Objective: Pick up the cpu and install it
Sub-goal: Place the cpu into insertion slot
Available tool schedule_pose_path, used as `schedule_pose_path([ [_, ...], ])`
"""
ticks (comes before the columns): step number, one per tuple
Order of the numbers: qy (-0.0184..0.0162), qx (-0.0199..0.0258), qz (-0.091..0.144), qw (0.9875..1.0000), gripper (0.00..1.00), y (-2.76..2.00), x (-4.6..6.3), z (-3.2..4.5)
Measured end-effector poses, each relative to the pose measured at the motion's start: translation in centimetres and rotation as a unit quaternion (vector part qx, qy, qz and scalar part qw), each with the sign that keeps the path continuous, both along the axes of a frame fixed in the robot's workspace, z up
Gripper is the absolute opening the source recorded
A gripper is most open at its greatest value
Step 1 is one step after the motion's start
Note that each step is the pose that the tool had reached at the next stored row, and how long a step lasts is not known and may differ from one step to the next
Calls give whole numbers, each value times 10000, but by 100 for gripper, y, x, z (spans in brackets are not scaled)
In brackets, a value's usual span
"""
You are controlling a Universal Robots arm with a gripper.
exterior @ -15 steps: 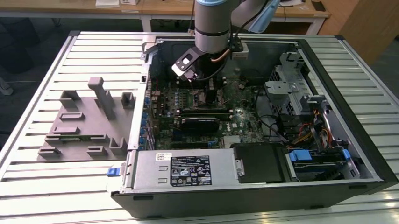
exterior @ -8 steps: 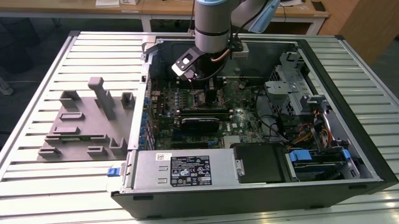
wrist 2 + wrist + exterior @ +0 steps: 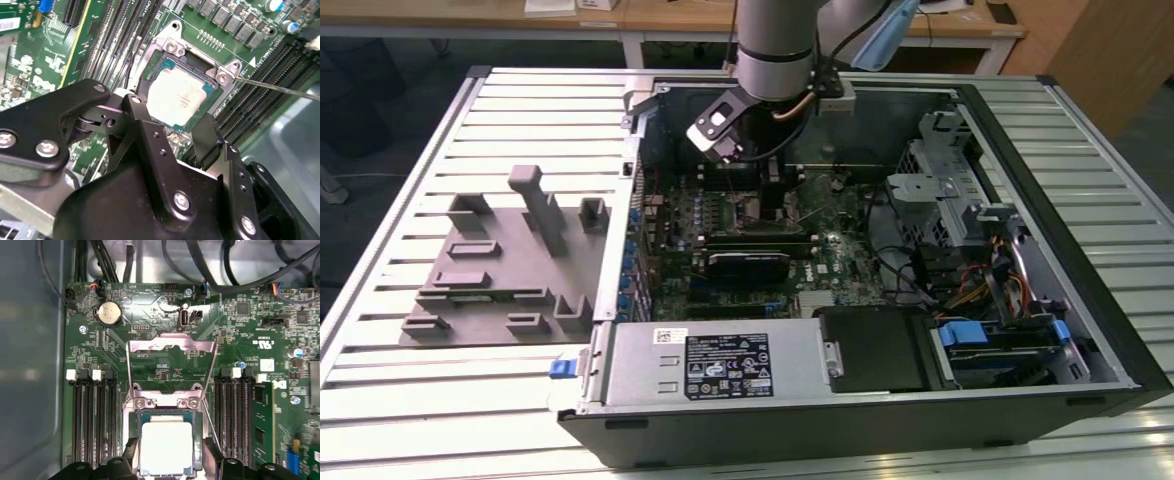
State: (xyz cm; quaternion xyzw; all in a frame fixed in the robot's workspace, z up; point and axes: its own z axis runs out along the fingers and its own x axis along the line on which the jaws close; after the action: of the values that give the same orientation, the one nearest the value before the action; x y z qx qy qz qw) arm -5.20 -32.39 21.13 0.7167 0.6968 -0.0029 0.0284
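The cpu, a small square chip with a silvery top plate, lies flat inside the metal socket frame on the green motherboard. It shows in both wrist views; in the second wrist view the cpu sits just beyond the fingertips. My gripper hangs right above it, open. One black finger stands on each side of the chip with a small gap to its edges. The socket's load plate is swung up and back. In the exterior view the gripper reaches down into the open computer case.
Memory slots flank the socket on both sides. A thin lever rod sticks out beside the frame. A black card, cables and the power supply fill the case. A grey tray lies on the table at the exterior view's left.
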Motion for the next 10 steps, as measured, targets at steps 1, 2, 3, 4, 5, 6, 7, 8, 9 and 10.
schedule_pose_path([
  [1,0,0,0,10000,62,0,0,22],
  [2,0,-1,0,10000,62,0,0,44],
  [3,0,0,0,10000,62,0,0,65],
  [4,0,0,0,10000,62,0,0,88],
  [5,0,0,0,10000,62,0,0,110],
  [6,0,-1,0,10000,62,0,0,134],
  [7,0,0,0,10000,62,0,0,155],
  [8,0,0,0,10000,62,0,0,172],
  [9,0,0,0,10000,62,0,0,177],
  [10,-1,1,0,10000,62,0,0,176],
])
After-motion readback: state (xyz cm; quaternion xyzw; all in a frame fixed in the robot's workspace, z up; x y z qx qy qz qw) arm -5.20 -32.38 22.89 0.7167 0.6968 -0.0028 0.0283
